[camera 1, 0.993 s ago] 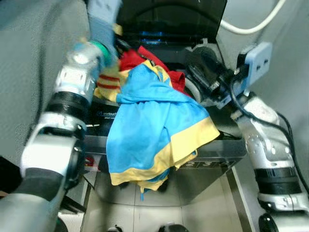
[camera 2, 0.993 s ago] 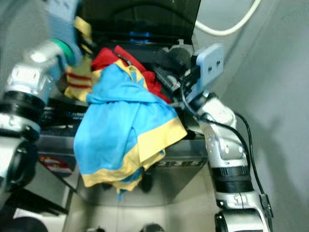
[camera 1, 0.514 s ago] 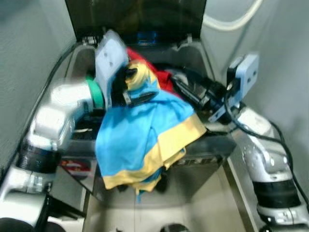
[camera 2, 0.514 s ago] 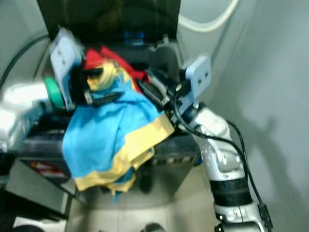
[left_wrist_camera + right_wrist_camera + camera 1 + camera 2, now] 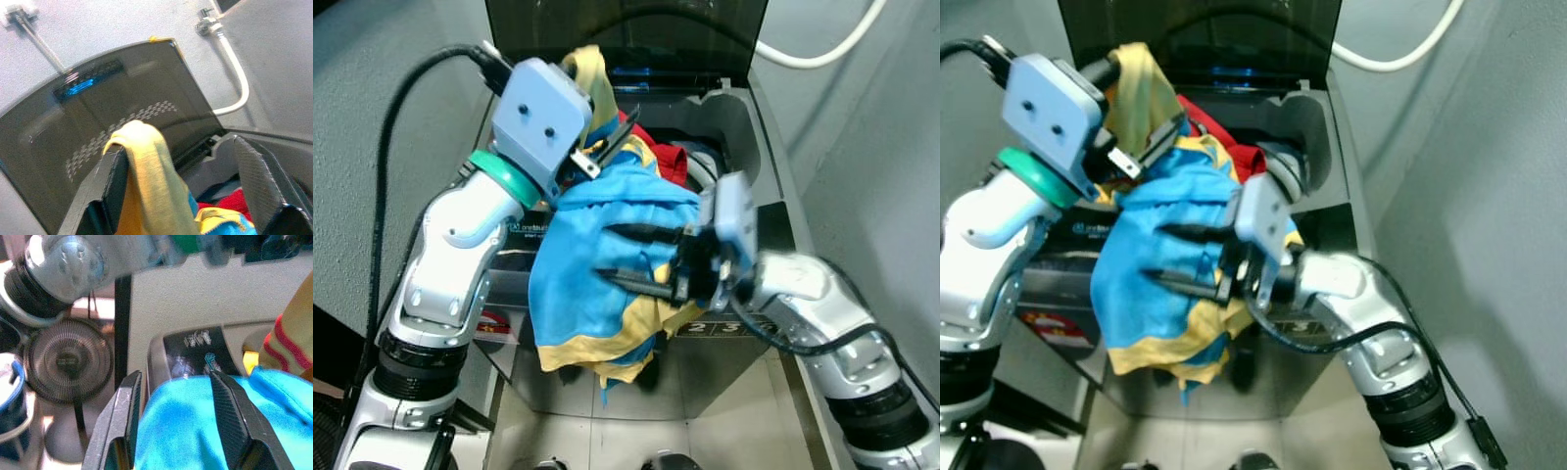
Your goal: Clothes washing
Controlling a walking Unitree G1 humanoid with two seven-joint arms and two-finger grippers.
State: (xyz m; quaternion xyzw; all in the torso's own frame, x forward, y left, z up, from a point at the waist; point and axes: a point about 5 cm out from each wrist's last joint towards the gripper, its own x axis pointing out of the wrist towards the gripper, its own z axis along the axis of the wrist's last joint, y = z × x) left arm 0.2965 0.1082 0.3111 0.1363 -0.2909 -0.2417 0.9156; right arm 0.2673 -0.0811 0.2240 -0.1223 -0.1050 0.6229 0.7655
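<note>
Left gripper (image 5: 612, 132) fingers spread apart, yellow garment (image 5: 592, 78) draped over one finger, raised above open washing machine (image 5: 744, 117); right gripper (image 5: 631, 255) fingers apart, pressed against blue and yellow garment (image 5: 597, 264) hanging over machine front edge; red garment (image 5: 661, 157) behind, in drum opening; white hose (image 5: 822, 49) on wall.

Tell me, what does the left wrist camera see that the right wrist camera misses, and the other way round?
The left wrist view alone shows the washer's raised dark lid, a white hose on the wall, and a yellow garment draped beside one finger of the left hand. The right wrist view alone shows a round fan on the floor and the right hand, fingers open around the blue cloth. Both show that blue cloth and some red fabric.
</note>
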